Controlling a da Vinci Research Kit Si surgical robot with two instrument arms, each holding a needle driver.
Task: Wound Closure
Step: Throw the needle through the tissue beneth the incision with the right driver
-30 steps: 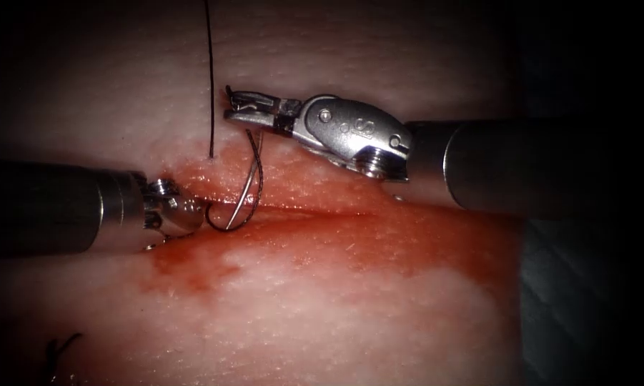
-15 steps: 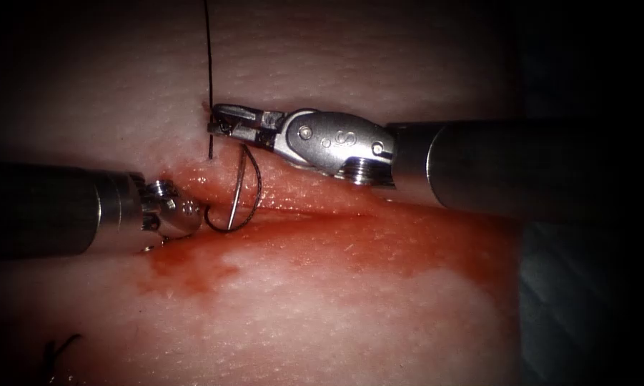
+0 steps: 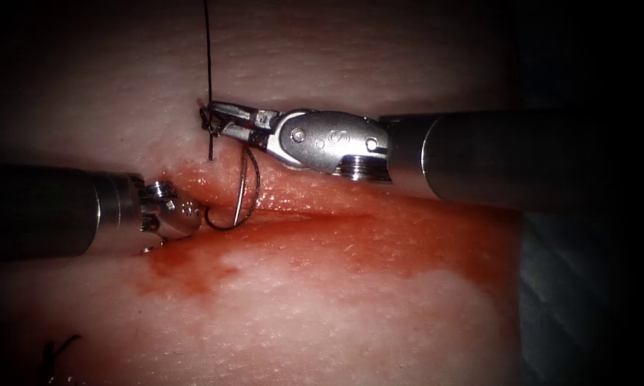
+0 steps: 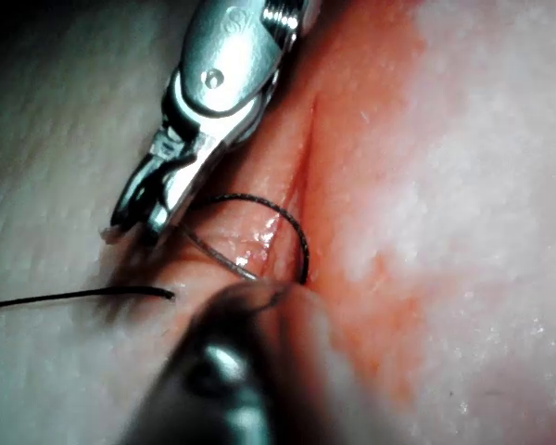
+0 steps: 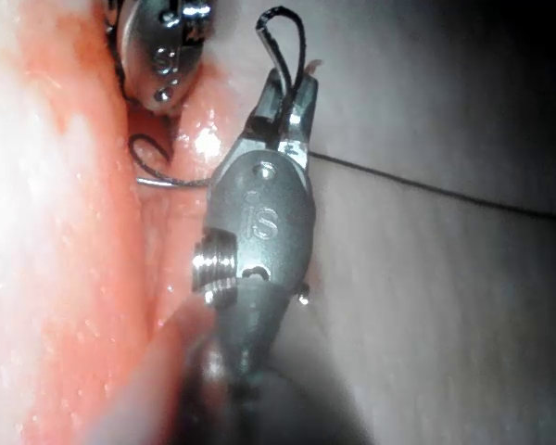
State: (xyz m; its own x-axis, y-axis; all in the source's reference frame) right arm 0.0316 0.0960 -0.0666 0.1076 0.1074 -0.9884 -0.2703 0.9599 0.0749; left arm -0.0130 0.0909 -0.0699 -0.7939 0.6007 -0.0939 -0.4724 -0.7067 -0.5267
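The thin curved steel needle point(image 3: 241, 187) is held near one end by the clenched left claw point(image 3: 196, 218) over the reddened cut point(image 3: 322, 211), apparently free of the pale tissue point(image 3: 336, 307). The dark thread point(image 3: 209, 57) is gripped by the right claw point(image 3: 218, 120); if overtightened, it could tear through.

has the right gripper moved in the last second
Yes. The right gripper has slid left along the tissue, reaching the upright thread; the left gripper stayed put.
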